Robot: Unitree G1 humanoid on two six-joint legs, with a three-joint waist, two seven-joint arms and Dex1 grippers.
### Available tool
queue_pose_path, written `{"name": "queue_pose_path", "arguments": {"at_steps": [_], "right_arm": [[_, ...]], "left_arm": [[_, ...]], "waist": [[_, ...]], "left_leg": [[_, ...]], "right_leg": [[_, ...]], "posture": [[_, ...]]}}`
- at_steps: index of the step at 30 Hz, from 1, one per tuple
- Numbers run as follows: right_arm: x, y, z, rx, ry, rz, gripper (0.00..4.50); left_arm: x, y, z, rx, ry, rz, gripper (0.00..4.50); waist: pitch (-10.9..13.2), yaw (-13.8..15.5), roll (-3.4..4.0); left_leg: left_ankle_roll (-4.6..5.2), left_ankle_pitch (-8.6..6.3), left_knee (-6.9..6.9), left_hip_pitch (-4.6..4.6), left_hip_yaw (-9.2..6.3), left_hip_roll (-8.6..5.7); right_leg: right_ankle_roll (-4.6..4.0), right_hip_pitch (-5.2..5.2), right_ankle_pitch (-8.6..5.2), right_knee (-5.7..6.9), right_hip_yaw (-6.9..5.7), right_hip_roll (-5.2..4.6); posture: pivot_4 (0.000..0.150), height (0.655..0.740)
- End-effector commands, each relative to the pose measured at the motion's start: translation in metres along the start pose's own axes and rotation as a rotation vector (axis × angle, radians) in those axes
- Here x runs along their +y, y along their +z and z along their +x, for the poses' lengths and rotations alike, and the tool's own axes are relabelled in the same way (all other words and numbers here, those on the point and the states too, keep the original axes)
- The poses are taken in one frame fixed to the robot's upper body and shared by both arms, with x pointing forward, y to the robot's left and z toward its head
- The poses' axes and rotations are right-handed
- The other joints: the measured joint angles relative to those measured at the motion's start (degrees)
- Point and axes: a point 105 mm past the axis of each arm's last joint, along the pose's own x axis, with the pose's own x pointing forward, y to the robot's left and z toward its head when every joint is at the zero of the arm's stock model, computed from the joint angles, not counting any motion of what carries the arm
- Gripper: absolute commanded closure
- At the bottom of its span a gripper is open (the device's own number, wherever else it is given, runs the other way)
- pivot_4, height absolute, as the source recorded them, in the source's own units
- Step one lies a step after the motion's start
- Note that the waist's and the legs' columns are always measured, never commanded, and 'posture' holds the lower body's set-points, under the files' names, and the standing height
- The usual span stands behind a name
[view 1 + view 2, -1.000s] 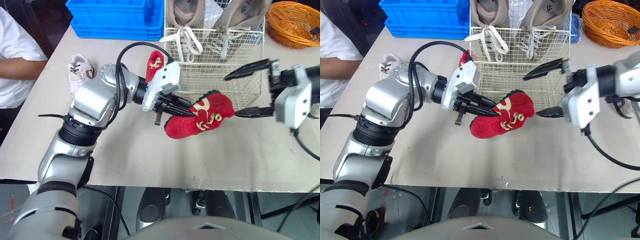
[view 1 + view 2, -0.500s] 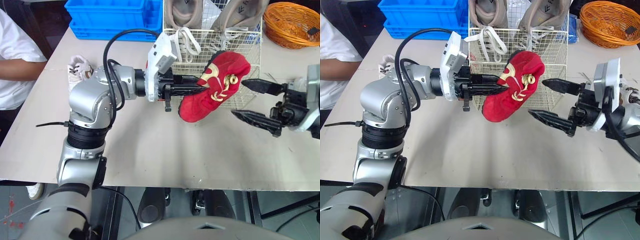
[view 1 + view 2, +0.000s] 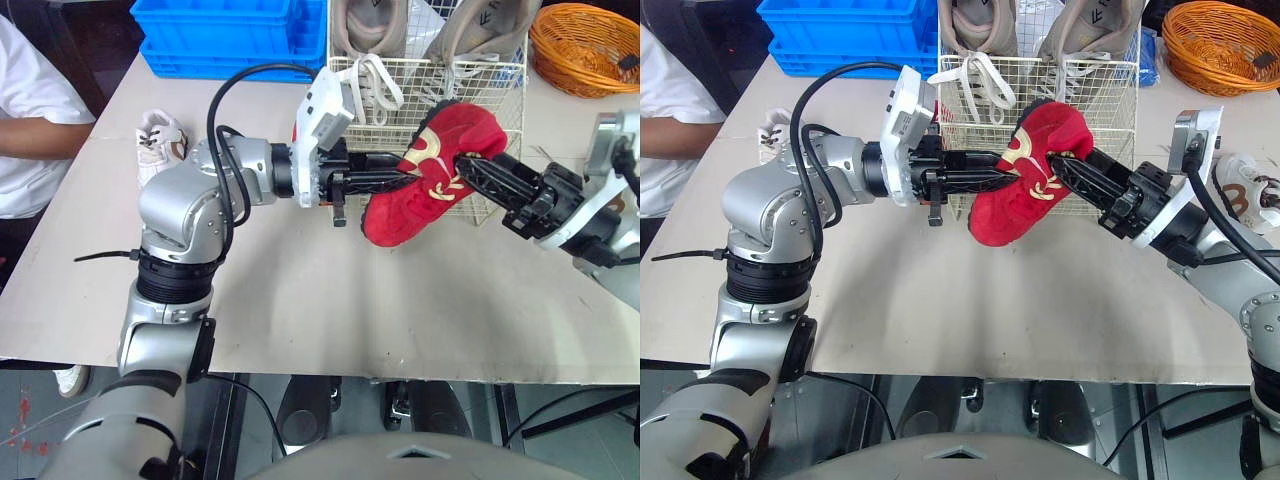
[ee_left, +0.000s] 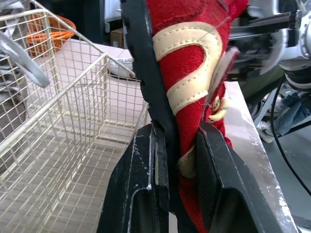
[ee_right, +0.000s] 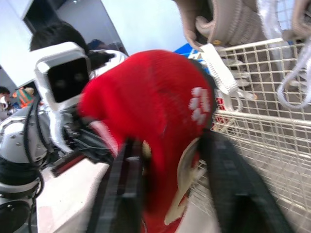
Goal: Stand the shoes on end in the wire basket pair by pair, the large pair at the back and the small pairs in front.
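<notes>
The left pincer [image 3: 400, 180] kept the red shoe [image 3: 425, 185] clenched by its sole, aloft over the tabletop [image 3: 300, 300] just in front of the wire basket [image 3: 505, 90], where the large beige pair [image 3: 370, 25] already stood at the back. The right pincer [image 3: 475, 165], apart from the shoe half a second before, had moved in on its upper end, though whether it had clamped could not be told. That likely meant a two-armed steadying or handover before the shoe went into the basket's front.
</notes>
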Motion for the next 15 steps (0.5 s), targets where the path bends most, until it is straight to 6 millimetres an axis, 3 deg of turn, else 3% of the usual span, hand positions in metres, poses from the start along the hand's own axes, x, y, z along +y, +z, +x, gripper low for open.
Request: {"name": "queue_pose_path", "arguments": {"at_steps": [1, 2, 7, 11, 15], "right_arm": [[0.017, 0.001, 0.002, 0.005, 0.074, -0.023, 4.37], [0.017, 0.001, 0.002, 0.005, 0.074, -0.025, 4.37], [0.019, 0.007, 0.006, -0.020, 0.065, -0.046, 4.50], [0.019, 0.022, 0.007, -0.067, 0.037, -0.089, 4.50], [0.016, 0.050, 0.009, -0.157, -0.013, -0.149, 4.50]], "left_arm": [[-0.010, 0.014, 0.001, -0.048, -0.039, 0.043, 4.04], [-0.009, 0.015, 0.001, -0.054, -0.037, 0.034, 4.04], [-0.011, 0.020, -0.001, -0.085, -0.051, 0.022, 1.78], [-0.001, 0.023, -0.007, -0.081, 0.050, 0.076, 0.07], [-0.004, 0.034, -0.023, -0.093, 0.082, 0.118, 0.07]], "waist": [[0.0, 0.0, 0.00], [0.0, 0.0, 0.00], [0.0, 0.0, 0.00], [0.0, 0.0, 0.00], [0.0, -0.2, 0.01]], "left_leg": [[0.00, 0.00, 0.00, 0.00, 0.00, 0.00], [0.00, 0.00, 0.00, 0.00, 0.01, 0.00], [0.00, 0.00, -0.01, 0.00, 0.01, 0.00], [0.00, 0.00, -0.02, 0.00, 0.01, 0.00], [0.00, 0.00, -0.05, 0.00, 0.04, 0.00]], "right_leg": [[0.00, 0.00, 0.00, 0.00, 0.00, 0.00], [0.00, 0.00, 0.00, -0.01, 0.00, -0.01], [0.00, 0.00, 0.00, -0.01, 0.00, 0.00], [0.00, -0.01, 0.00, -0.01, 0.01, 0.00], [0.00, -0.05, 0.00, -0.01, 0.05, 0.00]], "posture": [[0.150, 0.6860], [0.150, 0.6860], [0.150, 0.6860], [0.150, 0.6860], [0.150, 0.6860]]}}
